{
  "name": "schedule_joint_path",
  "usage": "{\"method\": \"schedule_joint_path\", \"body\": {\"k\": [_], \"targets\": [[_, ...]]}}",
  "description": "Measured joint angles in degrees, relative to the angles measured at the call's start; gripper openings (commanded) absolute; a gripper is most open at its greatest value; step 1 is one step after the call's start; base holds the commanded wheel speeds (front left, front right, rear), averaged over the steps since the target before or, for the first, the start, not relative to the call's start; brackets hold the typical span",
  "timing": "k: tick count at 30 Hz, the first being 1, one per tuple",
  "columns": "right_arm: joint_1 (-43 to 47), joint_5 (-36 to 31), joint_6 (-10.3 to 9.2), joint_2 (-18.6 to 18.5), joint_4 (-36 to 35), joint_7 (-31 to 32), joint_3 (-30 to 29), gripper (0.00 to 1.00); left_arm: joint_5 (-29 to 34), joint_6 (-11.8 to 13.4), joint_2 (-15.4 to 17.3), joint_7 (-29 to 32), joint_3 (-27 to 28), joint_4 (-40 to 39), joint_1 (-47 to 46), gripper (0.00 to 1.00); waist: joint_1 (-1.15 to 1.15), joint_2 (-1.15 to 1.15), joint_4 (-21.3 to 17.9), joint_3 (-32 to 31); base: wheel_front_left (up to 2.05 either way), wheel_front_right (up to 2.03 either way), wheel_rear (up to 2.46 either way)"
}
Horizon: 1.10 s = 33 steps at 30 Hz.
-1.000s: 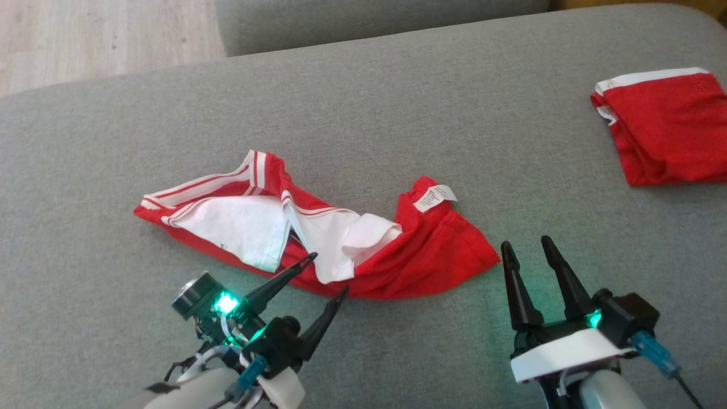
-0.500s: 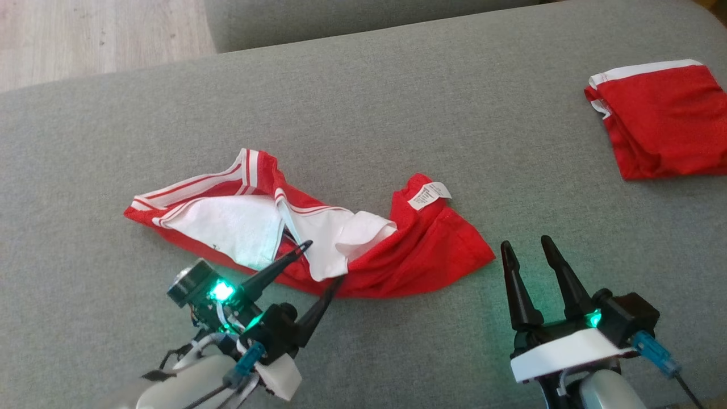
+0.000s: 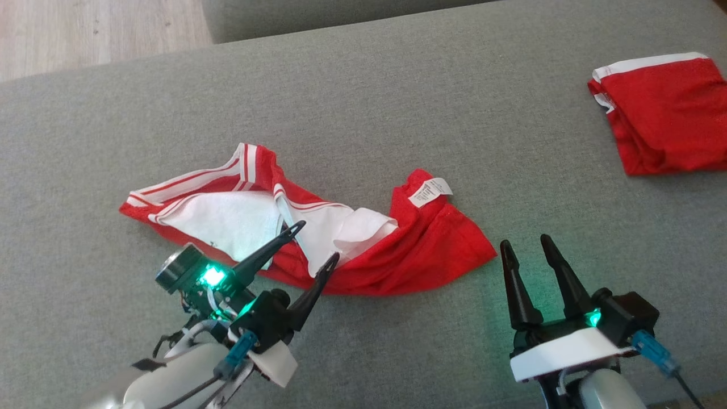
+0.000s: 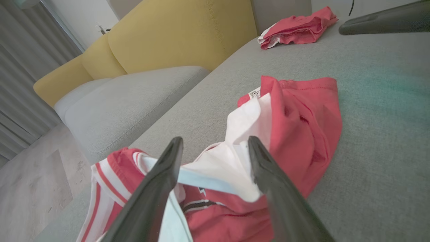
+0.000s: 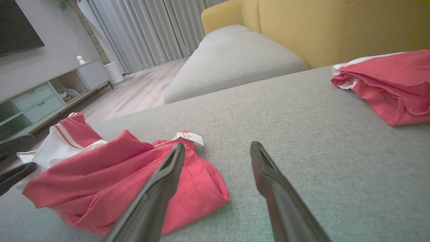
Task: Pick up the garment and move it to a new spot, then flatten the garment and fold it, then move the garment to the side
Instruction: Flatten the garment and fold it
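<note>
Since the second before, the left gripper (image 3: 318, 241) had pushed forward from the near hem of the garment (image 3: 431, 250) to a place above its white lining. The garment itself lay as it had; the slight slide of the whole head view was the camera's own. Red mesh with a white lining and red-and-white striped trim, the garment lay crumpled on the grey cushion (image 3: 397, 102), right under and ahead of the left gripper's tips and just to the left of the right gripper (image 3: 525, 241). The left gripper's two fingers stood spread wide and gripped nothing. In the left wrist view, white fabric showed in the gap between them, but whether the tips touched the cloth could not be told. A white label (image 3: 430, 191) sat on a raised fold of the garment, beyond the left gripper and off to its right. The right gripper hung over bare cushion just beside the garment's right corner, its fingers parted and empty, pointing away from the robot. Well beyond it and to its right, a folded red piece (image 3: 664, 113) with a white band rested on the same cushion. Past the left gripper's far left lay a strip of wooden floor (image 3: 85, 28).
</note>
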Motion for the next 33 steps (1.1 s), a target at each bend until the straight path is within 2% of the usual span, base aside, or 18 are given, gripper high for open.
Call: {"method": "schedule_joint_path", "body": {"k": [11, 12, 14, 15, 16, 19, 22, 24, 26, 28, 33], "targets": [[-0.19, -0.01, 0.00, 0.00, -0.14, 0.00, 0.02, 1.00, 0.00, -1.60, -0.07, 0.59, -1.23, 0.00, 0.01, 1.00, 0.00, 0.00, 0.03, 0.88, 0.00, 0.00, 0.00], [-0.19, -0.01, 0.00, 0.00, -0.14, 0.00, 0.02, 1.00, 0.01, -1.66, -0.10, 0.60, -1.27, 0.02, 0.01, 0.88, 0.00, 0.00, 0.02, 0.90, 0.00, 0.00, 0.00], [-0.19, -0.01, 0.00, 0.00, -0.16, 0.00, 0.02, 1.00, 0.07, -2.03, -0.14, 0.60, -1.37, 0.08, 0.01, 0.39, 0.00, 0.00, -0.01, 0.93, 0.00, 0.00, 0.00], [-0.20, -0.01, 0.00, 0.00, -0.16, 0.00, 0.02, 1.00, 0.07, -2.09, -0.15, 0.62, -1.43, 0.11, 0.01, 0.27, 0.00, 0.00, -0.03, 0.94, 0.00, 0.00, 0.00], [-0.20, -0.01, 0.00, 0.00, -0.16, 0.00, 0.02, 1.00, 0.07, -2.35, -0.15, 0.64, -1.49, 0.14, 0.01, 0.00, 0.00, 0.00, -0.06, 0.94, 0.00, 0.00, 0.00], [-0.21, -0.01, 0.00, 0.00, -0.16, 0.00, 0.02, 1.00, 0.14, -3.55, -0.18, 1.11, -1.91, 0.42, 0.01, 0.00, 0.00, 0.00, -0.21, 0.90, 0.00, 0.00, 0.00], [-0.21, 0.00, 0.00, 0.00, -0.14, 0.00, 0.00, 1.00, 0.41, -3.49, -0.18, 0.99, -1.91, 0.30, -0.04, 0.00, 0.00, 0.00, -0.18, 0.74, 0.00, 0.00, 0.00], [-0.21, 0.00, 0.00, 0.00, -0.12, 0.00, 0.01, 1.00, 0.55, -2.61, 0.02, 0.18, -1.25, -0.94, -0.21, 0.00, 0.00, 0.00, 0.14, 0.61, 0.00, 0.00, 0.00], [-0.29, 0.00, 0.00, -0.22, 0.02, 0.00, 0.07, 1.00, 1.01, -0.54, 0.99, -0.69, 0.44, -3.00, -0.82, 0.00, 0.00, 0.00, 0.75, 0.56, 0.00, 0.00, 0.00], [-0.62, 0.03, 0.00, -0.85, 0.15, 0.00, -0.10, 1.00, 1.85, 1.83, 3.57, -1.24, 2.98, -5.42, -2.04, 0.00, 0.00, 0.00, 1.55, 0.53, 0.00, 0.00, 0.00], [-5.26, 1.60, 0.00, -4.78, 2.54, 0.00, 0.41, 1.00, 2.82, 7.08, 14.05, -2.05, 10.18, -11.80, -5.94, 0.00, 0.00, 0.00, 4.03, 0.58, 0.00, 0.00, 0.00]]}}
